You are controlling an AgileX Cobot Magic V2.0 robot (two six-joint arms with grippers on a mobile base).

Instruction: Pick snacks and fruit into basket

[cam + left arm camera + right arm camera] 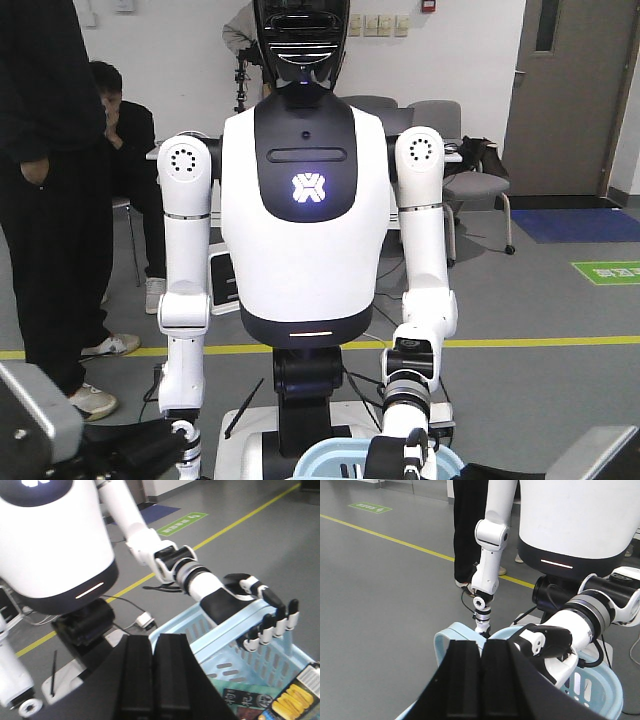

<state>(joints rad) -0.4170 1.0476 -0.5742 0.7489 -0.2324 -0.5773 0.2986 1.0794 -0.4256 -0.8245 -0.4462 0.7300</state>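
Observation:
The pale blue basket (231, 666) hangs from the hand (267, 622) of a white humanoid robot, and its rim shows low in the front view (322, 462). Inside lie two snacks: a black-and-blue carton picturing corn cobs (294, 700) and a teal pouch (241, 698). No fruit is in view. My left gripper (152, 639) is shut with nothing in it, just over the basket's near corner. In the right wrist view my right gripper (481, 644) is likewise shut and bare, above the basket's rim (444, 639).
The white humanoid (305, 200) stands directly in front, its forearm (570, 630) reaching across the basket. A person in black (45, 200) stands at the left, another sits behind (125, 140). Chairs (470, 180) and a yellow floor line (540, 342) lie beyond.

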